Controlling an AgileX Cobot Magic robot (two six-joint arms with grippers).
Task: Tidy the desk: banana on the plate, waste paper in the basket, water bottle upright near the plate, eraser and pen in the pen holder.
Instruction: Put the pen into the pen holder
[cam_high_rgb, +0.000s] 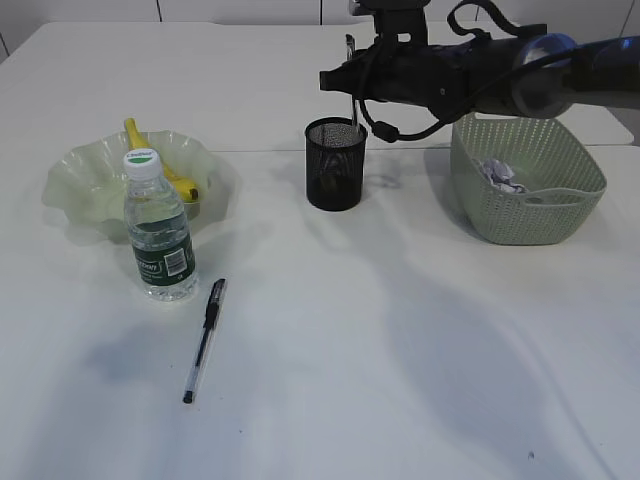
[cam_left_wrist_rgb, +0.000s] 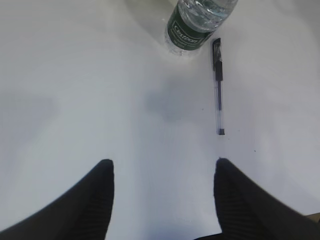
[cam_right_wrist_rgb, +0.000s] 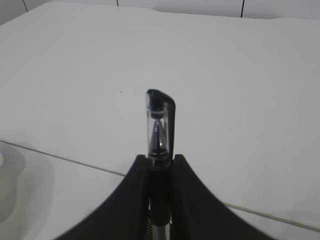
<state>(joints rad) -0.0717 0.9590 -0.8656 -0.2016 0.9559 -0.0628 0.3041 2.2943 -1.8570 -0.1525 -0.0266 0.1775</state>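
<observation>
While the right gripper (cam_right_wrist_rgb: 159, 167) clamps a capped pen (cam_right_wrist_rgb: 160, 130) upright above the black mesh pen holder (cam_high_rgb: 336, 163) at upper centre, the left gripper (cam_left_wrist_rgb: 164, 197) hangs with fingers spread wide over bare table (cam_high_rgb: 400, 380). A second pen (cam_high_rgb: 205, 340) lies flat at lower left, just beside the upright water bottle (cam_high_rgb: 158, 228). Behind the bottle, the banana (cam_high_rgb: 165, 165) sits in the plate (cam_high_rgb: 75, 190). Crumpled paper (cam_high_rgb: 503, 176) rests in the green basket (cam_high_rgb: 525, 215) (right side). Eraser not seen.

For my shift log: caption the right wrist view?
Right gripper clamps a capped pen upright above the white table.
</observation>
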